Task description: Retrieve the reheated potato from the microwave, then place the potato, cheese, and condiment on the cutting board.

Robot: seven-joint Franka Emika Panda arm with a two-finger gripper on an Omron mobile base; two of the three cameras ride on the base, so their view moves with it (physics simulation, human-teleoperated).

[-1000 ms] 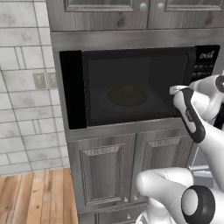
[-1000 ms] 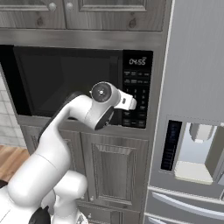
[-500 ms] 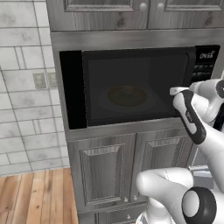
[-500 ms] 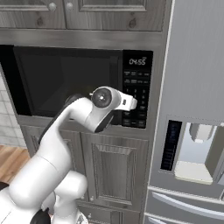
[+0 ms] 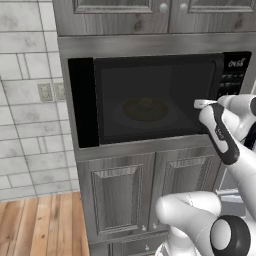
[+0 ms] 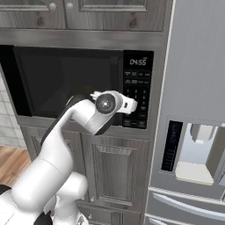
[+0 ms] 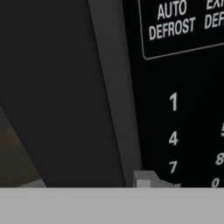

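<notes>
One relation governs the coming move: where the door's free edge lies from the gripper. Taken from left to right across the built-in black microwave (image 5: 150, 100) with its dark glass door, the wide black band of the door (image 5: 82, 102) stands at the far left, which is judged to be the hinge side. Next to the right, behind the glass, a dim round pale-yellow shape (image 5: 145, 108) is made out on the turntable; it is taken to be the potato, though the tinted glass leaves this uncertain. Further right runs the door's right edge, an upright seam (image 7: 116, 100) seen close in the hand view, with the button panel (image 6: 137, 94) and its white numerals just beyond it.

The two-finger gripper (image 6: 132, 104) on the white arm is held at that seam, low on the microwave's front, pointing straight at it. Its fingers are apart and nothing is seen held between them; one grey fingertip (image 7: 146, 178) is seen right at the foot of the seam, and contact cannot be told.

The potato therefore lies to the left of the gripper and behind the closed door, so the door is judged to need swinging out about its left side, whose long axis runs upright, before anything can be reached.
</notes>
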